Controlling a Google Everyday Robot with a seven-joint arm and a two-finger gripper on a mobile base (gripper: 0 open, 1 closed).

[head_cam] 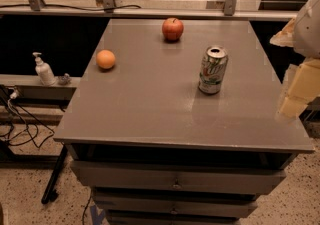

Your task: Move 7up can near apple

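The 7up can (213, 70) stands upright on the grey table top (150, 104), right of the middle. It is silver-white with green lettering and an opened pull-tab top. The red apple (172, 29) sits near the table's far edge, behind and to the left of the can. My gripper (296, 94) shows as pale, cream-coloured parts at the right edge of the camera view, off the table's right side. It is to the right of the can, apart from it and touching nothing on the table.
An orange fruit (105, 59) lies at the table's left side. The table has drawers (175, 181) in front. A soap dispenser (44, 70) stands on a low ledge at left. Cables (15, 124) run on the floor there. A railing (150, 11) runs behind the table.
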